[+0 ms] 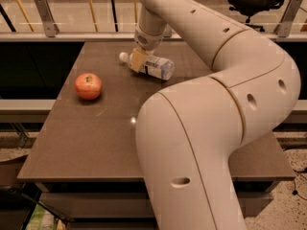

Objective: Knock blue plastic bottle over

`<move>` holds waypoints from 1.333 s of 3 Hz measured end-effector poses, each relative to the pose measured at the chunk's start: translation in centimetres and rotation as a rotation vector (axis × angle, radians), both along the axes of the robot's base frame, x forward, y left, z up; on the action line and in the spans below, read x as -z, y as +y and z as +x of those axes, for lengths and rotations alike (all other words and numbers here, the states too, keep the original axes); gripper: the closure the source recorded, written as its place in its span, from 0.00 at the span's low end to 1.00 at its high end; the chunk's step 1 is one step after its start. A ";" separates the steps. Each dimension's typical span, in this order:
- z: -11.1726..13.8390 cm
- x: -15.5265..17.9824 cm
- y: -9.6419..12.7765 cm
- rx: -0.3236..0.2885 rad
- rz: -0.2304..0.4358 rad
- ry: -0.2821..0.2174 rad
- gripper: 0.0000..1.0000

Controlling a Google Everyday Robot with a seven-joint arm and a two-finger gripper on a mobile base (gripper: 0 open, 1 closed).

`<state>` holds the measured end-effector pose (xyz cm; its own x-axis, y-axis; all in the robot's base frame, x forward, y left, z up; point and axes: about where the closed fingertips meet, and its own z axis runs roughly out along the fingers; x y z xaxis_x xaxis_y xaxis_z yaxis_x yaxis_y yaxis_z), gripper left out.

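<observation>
While the blue plastic bottle (156, 67) lies flat on the bench (86, 143) beyond the apple (88, 86), cap (124, 56) pointing applewards, the end effector (138, 60) sits at its neck; can't tell whether it grips.

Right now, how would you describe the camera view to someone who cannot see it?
A small clear bluish plastic bottle lies on its side on a brown table, with the robot's hand over its neck near the white cap. A red apple sits apart at picture left; the big white arm fills the foreground.

Tabletop layout
The blue plastic bottle (157, 67) lies far back on the table (96, 147), gripper (138, 60) at its neck; apple (88, 86) left, nearer.
</observation>
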<state>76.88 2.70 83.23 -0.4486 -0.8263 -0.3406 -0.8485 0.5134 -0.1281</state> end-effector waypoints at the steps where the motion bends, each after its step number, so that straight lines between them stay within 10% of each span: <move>1: 0.0 -0.3 0.0 0.000 0.000 0.000 0.83; 4: 0.0 0.1 0.2 -0.002 -0.003 0.009 0.14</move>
<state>76.89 2.89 83.12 -0.4495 -0.8284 -0.3341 -0.8508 0.5110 -0.1224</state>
